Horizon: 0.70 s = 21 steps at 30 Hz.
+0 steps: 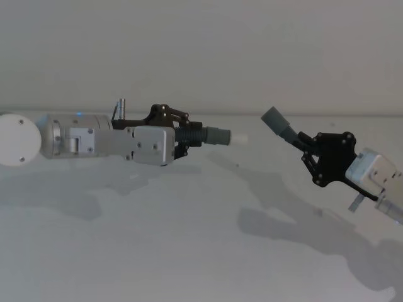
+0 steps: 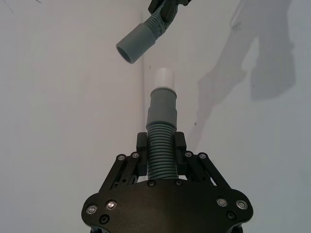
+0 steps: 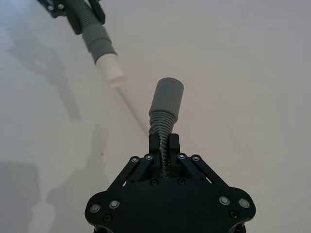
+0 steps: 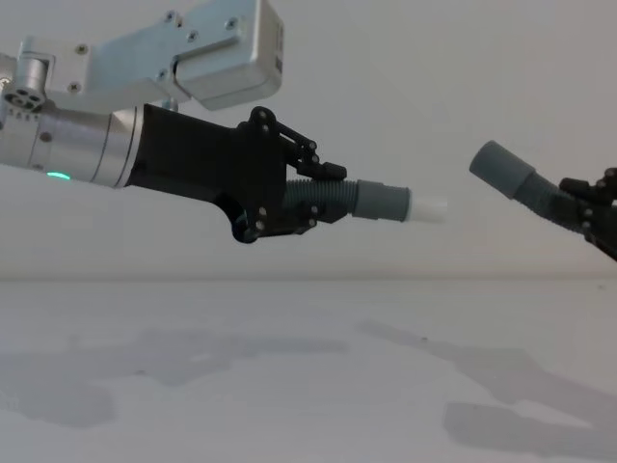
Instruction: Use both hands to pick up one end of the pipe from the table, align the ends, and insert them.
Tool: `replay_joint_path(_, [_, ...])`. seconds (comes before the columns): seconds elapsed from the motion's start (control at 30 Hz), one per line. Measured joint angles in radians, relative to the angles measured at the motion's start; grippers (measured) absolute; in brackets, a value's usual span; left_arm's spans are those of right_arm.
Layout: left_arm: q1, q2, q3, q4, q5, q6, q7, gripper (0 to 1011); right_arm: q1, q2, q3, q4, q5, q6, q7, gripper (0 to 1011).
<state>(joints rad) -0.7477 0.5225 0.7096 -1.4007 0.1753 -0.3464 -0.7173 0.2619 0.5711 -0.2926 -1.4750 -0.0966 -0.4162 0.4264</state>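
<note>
Two ribbed, dark grey flexible hose pieces, both off the matte white surface (image 1: 189,258). Left arm (image 1: 94,141) is level, jaws clamped on the left hose piece (image 1: 217,135), its smooth cuff and pale tip (image 1: 239,138) pointing right. Right arm (image 1: 378,176) is tilted, jaws clamped on the right hose piece (image 1: 280,124), its open cuff aimed up-left. The ends are near each other, apart and misaligned.

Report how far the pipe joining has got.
Done: both pieces are off the table, the left gripper shut on the white-tipped piece, the right gripper on the open-cuffed piece. In hand: aligning; they sit a gap apart, out of line. Left: insertion.
</note>
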Motion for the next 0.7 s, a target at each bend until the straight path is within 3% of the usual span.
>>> replay_joint_path(0.7, [-0.004,0.002,0.003,0.0,0.004,-0.007,-0.003,304,0.065,0.111,-0.058,0.031,-0.072,-0.167,0.113,85])
